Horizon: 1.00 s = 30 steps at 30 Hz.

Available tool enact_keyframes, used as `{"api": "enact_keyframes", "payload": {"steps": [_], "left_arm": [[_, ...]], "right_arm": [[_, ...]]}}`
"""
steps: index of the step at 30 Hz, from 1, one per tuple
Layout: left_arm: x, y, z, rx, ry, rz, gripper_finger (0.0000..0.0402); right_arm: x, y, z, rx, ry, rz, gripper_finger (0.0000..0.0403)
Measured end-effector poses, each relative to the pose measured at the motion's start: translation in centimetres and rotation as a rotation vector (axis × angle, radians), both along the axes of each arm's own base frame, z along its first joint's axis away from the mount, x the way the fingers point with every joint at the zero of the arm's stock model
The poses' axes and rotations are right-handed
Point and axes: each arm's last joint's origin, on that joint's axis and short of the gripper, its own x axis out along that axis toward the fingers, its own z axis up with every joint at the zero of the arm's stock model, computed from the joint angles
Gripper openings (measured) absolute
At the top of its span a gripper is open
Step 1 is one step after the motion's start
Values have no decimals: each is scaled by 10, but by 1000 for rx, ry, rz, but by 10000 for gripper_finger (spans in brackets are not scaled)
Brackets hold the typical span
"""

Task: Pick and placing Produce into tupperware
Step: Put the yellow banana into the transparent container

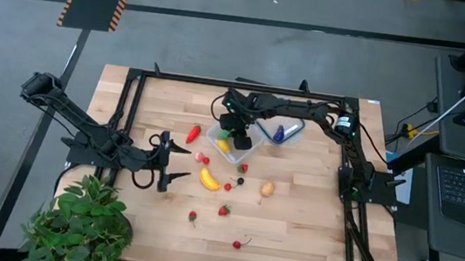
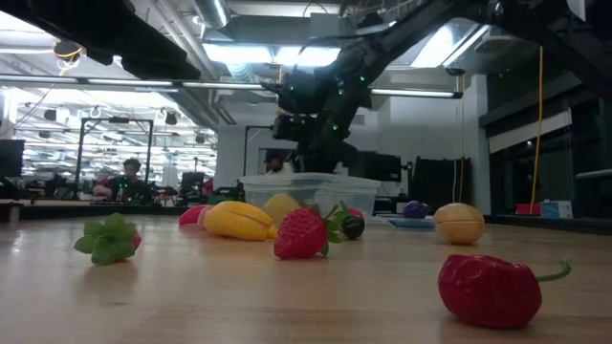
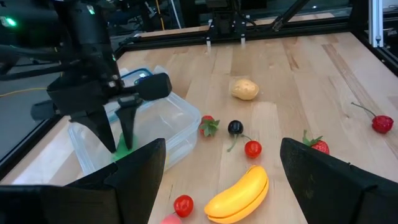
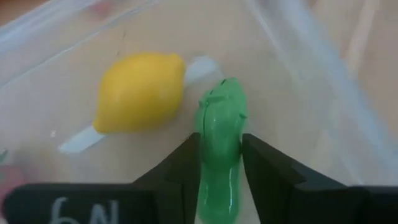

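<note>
The clear tupperware (image 1: 221, 137) stands at the table's middle far part with a yellow lemon (image 4: 140, 92) inside. My right gripper (image 1: 239, 139) reaches down into it, shut on a green vegetable (image 4: 220, 134). Other produce lies loose on the wood nearby: a red pepper (image 1: 193, 133), a banana (image 1: 209, 179), a tan potato (image 1: 267, 188), strawberries and cherries. My left gripper (image 1: 178, 163) waits open at the table's left, level above the wood, touching nothing. My right gripper pinches the green vegetable's near end (image 4: 219, 180) between its two fingers (image 4: 186, 168). The fingers slant down from above into the tub and lie along the piece. Its free end (image 4: 222, 93) points down beside the lemon; whether it touches the tub's floor I cannot tell.
A clear lid with a bluish rim (image 1: 290, 130) lies right of the tub, a blue-purple piece (image 1: 278, 134) on it. A potted plant (image 1: 81, 223) fills the near left corner. A black frame (image 1: 246, 86) runs round the table's edges.
</note>
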Motion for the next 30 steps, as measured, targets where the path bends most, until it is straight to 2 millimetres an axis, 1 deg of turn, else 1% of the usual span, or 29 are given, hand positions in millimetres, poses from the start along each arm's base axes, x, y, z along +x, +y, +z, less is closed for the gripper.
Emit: {"api": "enact_keyframes", "payload": {"steps": [3, 7, 9, 13, 17, 21, 24, 27, 30], "left_arm": [[0, 0, 0, 0, 0, 0, 309], [0, 0, 0, 0, 0, 0, 309], [0, 0, 0, 0, 0, 0, 309], [0, 0, 0, -1, 0, 0, 309], [0, 0, 0, -1, 0, 0, 309], [0, 0, 0, -1, 0, 0, 309], [0, 0, 0, -1, 0, 0, 309], [0, 0, 0, -1, 0, 0, 309], [0, 0, 0, -1, -1, 0, 309]], "right_arm": [[3, -2, 18, -31, 15, -19, 91], [10, -4, 46, -23, -16, -52, 67], [12, -2, 57, -22, -34, -46, 58], [16, 9, 68, 14, -44, -9, 43], [15, 20, 74, 28, -6, 8, 8], [10, 26, 82, 64, 58, -24, 4], [3, 28, 88, 87, 107, -55, 4], [-6, 30, 104, 94, 101, -76, 3], [-13, 35, 124, 84, 58, -81, 2]]}}
